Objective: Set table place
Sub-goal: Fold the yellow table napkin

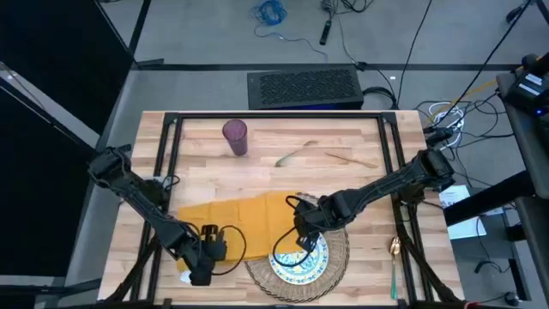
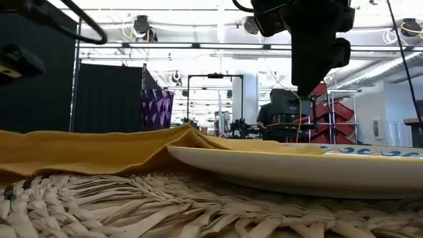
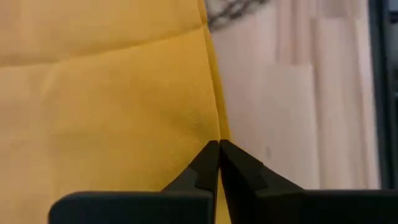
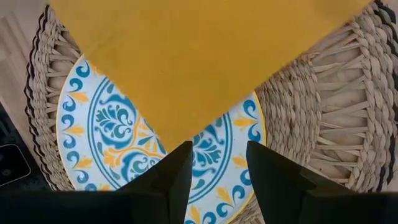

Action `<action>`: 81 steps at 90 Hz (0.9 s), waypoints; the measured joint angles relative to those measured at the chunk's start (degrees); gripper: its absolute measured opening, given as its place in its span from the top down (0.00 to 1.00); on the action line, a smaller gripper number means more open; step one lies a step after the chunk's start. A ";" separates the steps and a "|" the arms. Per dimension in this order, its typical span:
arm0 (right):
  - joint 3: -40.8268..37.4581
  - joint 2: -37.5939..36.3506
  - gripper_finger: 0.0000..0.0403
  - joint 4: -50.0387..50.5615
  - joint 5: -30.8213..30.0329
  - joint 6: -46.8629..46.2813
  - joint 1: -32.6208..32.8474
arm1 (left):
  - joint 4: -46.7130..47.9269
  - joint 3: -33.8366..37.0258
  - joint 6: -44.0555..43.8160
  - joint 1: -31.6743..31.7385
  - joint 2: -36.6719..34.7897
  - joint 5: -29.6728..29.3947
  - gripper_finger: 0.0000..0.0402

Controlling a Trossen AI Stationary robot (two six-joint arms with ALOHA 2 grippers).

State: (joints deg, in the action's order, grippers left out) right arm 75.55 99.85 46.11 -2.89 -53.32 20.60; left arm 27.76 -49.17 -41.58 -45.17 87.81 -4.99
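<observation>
1. We start at the yellow napkin (image 1: 236,221): from overhead it lies spread across the near middle of the tabletop (image 1: 283,129), one corner draped over the patterned plate (image 1: 300,262), which sits on the woven mat (image 1: 339,249) at the near edge.
2. Only the right wrist view shows us that corner's point falling on the plate's blue-and-yellow centre, with the right gripper (image 4: 216,163) just above it, fingers parted and grasping nothing.
3. The left wrist view gives what overhead hides: the left gripper (image 3: 217,158) has its fingers clenched on the napkin's edge, over bare wood.
4. From overhead, the left gripper (image 1: 202,257) works at the napkin's near left corner.
5. The low view alone shows the cloth rising in a fold over the plate rim (image 2: 284,168); it blocks most of the tabletop behind.
6. Further out: purple tumbler (image 1: 235,136) upright at the far left, gold cutlery (image 1: 330,157) scattered far centre, teal-handled spoon (image 1: 394,262) at the near right edge.
</observation>
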 joint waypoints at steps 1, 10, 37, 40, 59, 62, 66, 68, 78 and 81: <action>0.00 0.00 0.65 0.00 0.01 0.01 0.00 | -0.08 0.00 0.01 0.00 0.00 0.26 1.00; 0.00 0.00 0.65 -0.01 0.01 0.04 0.00 | -0.21 0.00 -0.01 0.55 0.00 0.54 1.00; 0.00 0.00 0.65 -0.17 0.24 -0.24 0.00 | -0.25 0.00 1.85 1.96 0.00 0.62 1.00; 0.02 -0.02 0.65 -0.17 0.24 -0.22 0.00 | -0.30 0.00 1.90 1.97 0.00 1.13 1.00; 0.00 0.00 0.65 -0.17 0.23 0.32 -0.18 | -1.04 0.02 2.06 1.97 0.00 7.92 0.92; 0.02 -0.01 0.65 -0.17 0.24 0.44 -0.25 | -1.50 0.02 2.41 1.97 0.00 8.24 0.90; 0.00 0.00 0.65 -0.17 0.22 0.48 -0.29 | -2.05 0.02 3.17 1.97 0.00 8.28 0.88; 0.00 -0.01 0.65 -0.19 0.21 0.57 -0.32 | -2.14 0.02 3.35 1.97 0.00 8.16 0.87; 0.00 0.00 0.65 -0.51 -0.10 2.05 -0.37 | -1.43 0.04 3.44 2.17 0.00 4.60 0.85; 0.00 -0.02 0.65 -0.82 -0.26 2.90 -0.37 | -1.51 0.04 3.37 2.27 0.00 3.02 0.85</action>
State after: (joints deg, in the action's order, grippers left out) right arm 75.55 99.83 45.29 -3.16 -50.41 20.23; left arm 26.25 -49.12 -38.20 -42.90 87.81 -1.98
